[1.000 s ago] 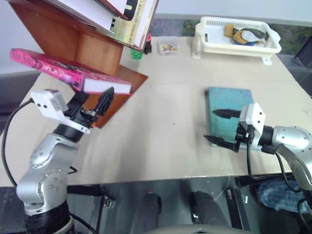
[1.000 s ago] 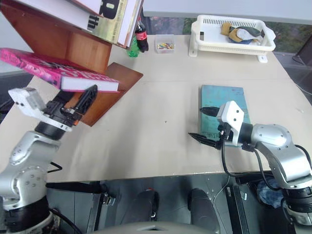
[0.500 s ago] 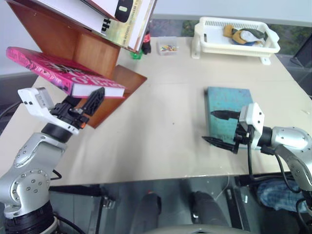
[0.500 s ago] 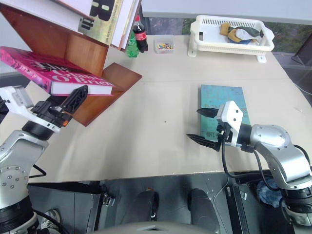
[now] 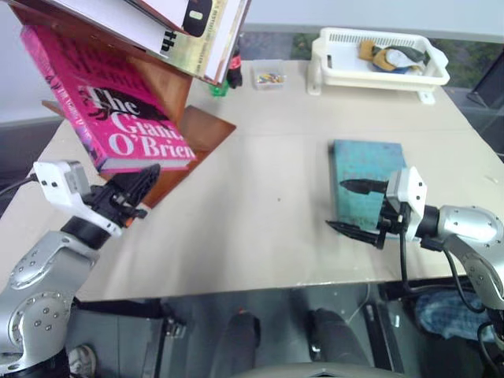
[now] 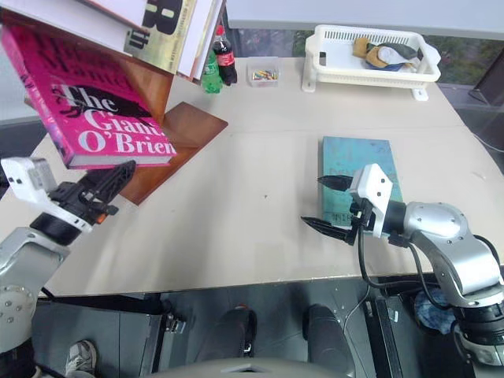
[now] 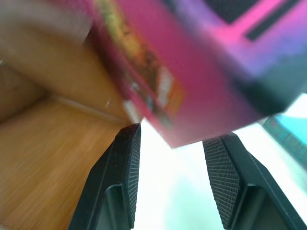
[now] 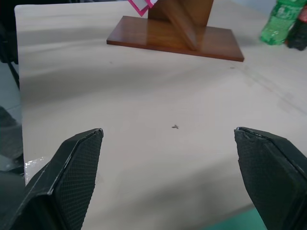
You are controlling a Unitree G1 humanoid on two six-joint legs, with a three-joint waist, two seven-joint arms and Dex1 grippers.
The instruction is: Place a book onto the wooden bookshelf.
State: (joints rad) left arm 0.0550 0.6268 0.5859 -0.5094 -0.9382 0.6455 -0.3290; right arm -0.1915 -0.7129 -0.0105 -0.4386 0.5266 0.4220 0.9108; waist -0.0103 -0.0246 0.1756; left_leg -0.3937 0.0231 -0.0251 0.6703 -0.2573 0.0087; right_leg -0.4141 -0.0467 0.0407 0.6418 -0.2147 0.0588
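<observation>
Beige table (image 5: 260,236), pink book (image 5: 110,118) apparently leaning on wooden bookshelf (image 5: 201,130)

A beige table (image 5: 260,236) stands over dark grey floor (image 5: 197,331).

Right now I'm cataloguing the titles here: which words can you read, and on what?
"The Giant, O'Brien": white lettering on the pink book's cover.
Large dark letters on the yellow-spined book above it: cut off, unreadable.
Cola bottle label: too small.
Teal book cover: no legible text.
</observation>
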